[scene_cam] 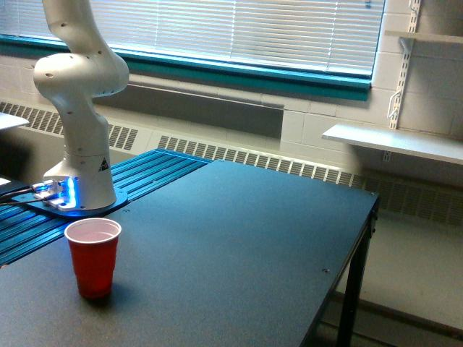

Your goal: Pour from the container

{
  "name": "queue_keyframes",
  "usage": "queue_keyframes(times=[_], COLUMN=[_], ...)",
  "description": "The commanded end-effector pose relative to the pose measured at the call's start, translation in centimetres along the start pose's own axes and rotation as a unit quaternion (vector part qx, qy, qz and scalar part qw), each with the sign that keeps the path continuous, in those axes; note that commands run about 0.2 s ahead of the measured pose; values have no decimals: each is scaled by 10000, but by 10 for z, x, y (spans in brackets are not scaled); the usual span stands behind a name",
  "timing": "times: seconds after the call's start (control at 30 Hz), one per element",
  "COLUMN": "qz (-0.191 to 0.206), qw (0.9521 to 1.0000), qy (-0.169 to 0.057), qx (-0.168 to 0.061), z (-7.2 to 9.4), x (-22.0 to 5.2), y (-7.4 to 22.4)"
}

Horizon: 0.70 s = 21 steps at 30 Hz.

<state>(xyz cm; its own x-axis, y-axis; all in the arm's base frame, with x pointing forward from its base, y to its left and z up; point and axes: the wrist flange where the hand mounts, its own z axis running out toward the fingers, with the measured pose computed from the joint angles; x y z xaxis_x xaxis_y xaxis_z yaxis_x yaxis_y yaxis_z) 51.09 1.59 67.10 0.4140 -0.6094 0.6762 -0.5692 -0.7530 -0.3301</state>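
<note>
- At the exterior view's left, only the lower part of the robot arm (78,108) is in frame: its white base column stands on a round foot with blue lights, set on a blue ribbed rail (137,181). The upper links run out of the top edge.
- The gripper is out of frame, so I cannot tell whether its jaws are apart, together or clamped on anything.
- The container to pour from is not in view either. Where it is, which way its mouth points and how its long axis lies cannot be read from this view; presumably it is up with the unseen gripper, but that is a guess.
- Just in front of the arm's base, near the table's front left, a red cup (92,257) stands upright, mouth up, long axis vertical. Its pale inside shows no nuts that I can make out.
- To the right, the dark table (239,253) shows nothing else standing on it.
- Judging from this, the pour looks not yet made: nothing is above the cup and nothing is visibly in it. Left to do: bring the container over the cup, tip it, and empty it.
</note>
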Motion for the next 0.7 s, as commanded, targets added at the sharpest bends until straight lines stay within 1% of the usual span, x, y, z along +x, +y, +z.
queue_keyframes(times=[0.03,0.1,0.33,0.43,0.7], qz=[443,503,745,788,936], qw=[9985,9977,9943,9927,9881], qy=[63,68,47,89,145], qx=[-317,-446,-755,-910,-1212], z=[5,9,17,19,20], x=[11,11,17,17,13], y=[33,44,77,90,122])
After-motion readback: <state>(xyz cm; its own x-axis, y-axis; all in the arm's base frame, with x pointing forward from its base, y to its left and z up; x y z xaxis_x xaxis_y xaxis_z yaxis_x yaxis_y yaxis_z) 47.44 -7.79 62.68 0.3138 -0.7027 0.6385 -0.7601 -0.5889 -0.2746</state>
